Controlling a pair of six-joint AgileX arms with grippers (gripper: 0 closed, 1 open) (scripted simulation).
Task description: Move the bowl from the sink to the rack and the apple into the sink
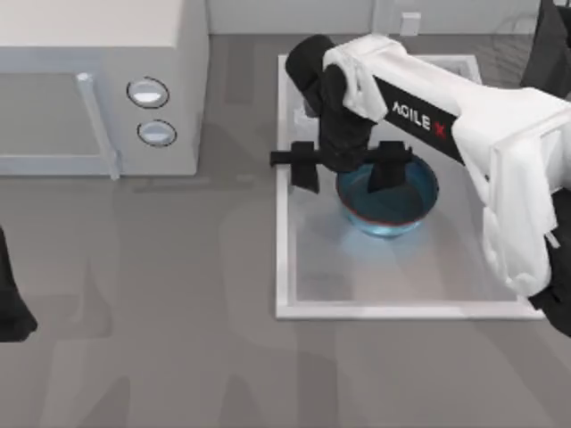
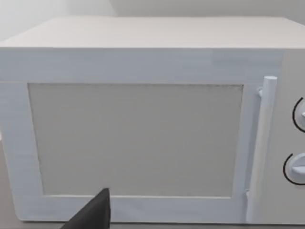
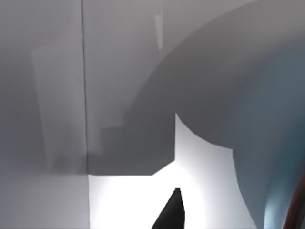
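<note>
The blue bowl sits in the middle of the white sink. My right gripper hangs open over the bowl's left rim. One dark finger is outside the bowl near the sink's left wall, and the other is over the bowl's inside. In the right wrist view the bowl's blue wall curves close beside a dark fingertip over the sink floor. Faint grey wires of the rack show at the back right. The apple is out of view. My left arm is parked at the table's left edge.
A white microwave with two knobs stands at the back left; its door faces the left wrist camera. A white faucet post rises behind the sink. Grey tabletop spreads left of and in front of the sink.
</note>
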